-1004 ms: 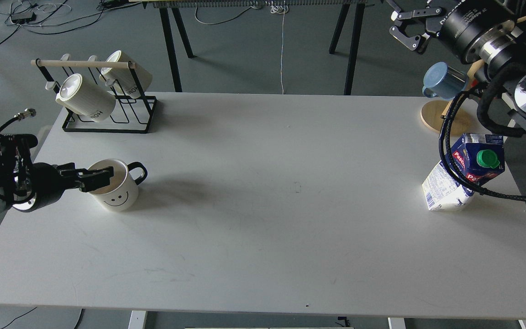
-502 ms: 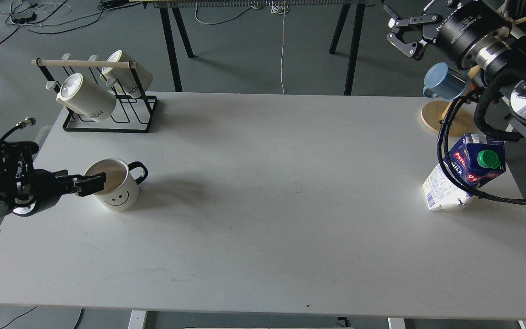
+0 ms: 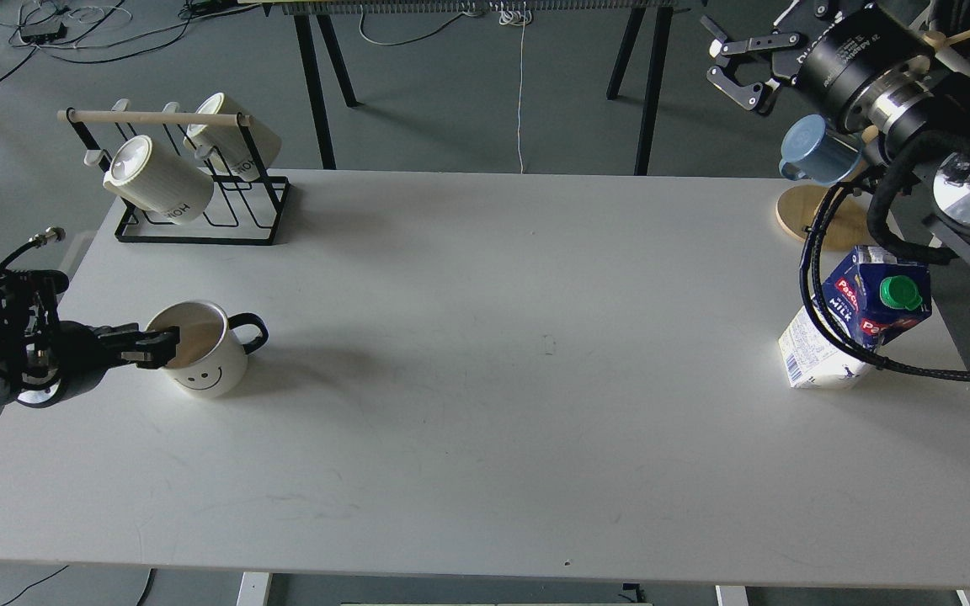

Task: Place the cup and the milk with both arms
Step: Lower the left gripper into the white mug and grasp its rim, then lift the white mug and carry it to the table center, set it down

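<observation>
Cup (image 3: 201, 355) stands upright at our left end effector (image 3: 158, 345), grip state unclear; it may tip over. Right end effector (image 3: 736, 61), released, hangs far from milk (image 3: 855, 320).

Just one camera here, up on my head, looking forward and down at the table (image 3: 485, 379) from a fair way back. Nearly the whole tabletop fits in, with floor beyond its far edge. My left arm pokes in at the left edge, my right at top right.
</observation>
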